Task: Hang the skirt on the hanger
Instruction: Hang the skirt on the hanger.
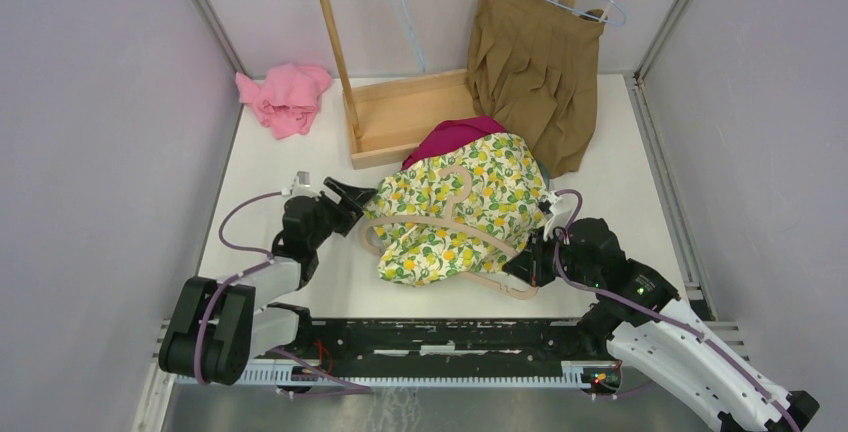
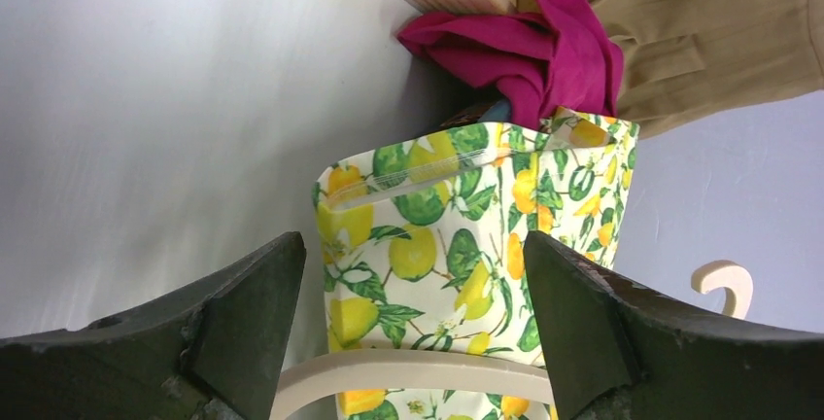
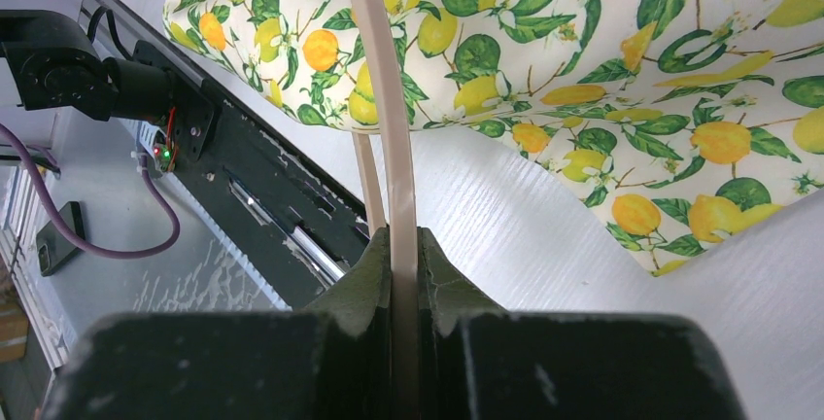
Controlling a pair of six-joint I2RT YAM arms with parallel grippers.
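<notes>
Lemon-print skirt (image 1: 455, 212) is threaded through a beige hanger (image 3: 381, 99), over its lower bar and under its upper arms. R gripper (image 3: 403, 245), at skirt's near-right corner, is clamped on the hanger's end. L gripper (image 1: 356, 207) at skirt's left edge, jaws wide, gripping nothing. Wooden rack (image 1: 400, 117) sits just beyond skirt.

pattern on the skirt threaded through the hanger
The skirt has lemons and green leaves on white; right wrist view.

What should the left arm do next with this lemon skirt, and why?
Probably close the left gripper on the edge of the skirt: its open jaws straddle the fabric and one arm of the hanger, while the right gripper pins the other end.
</notes>
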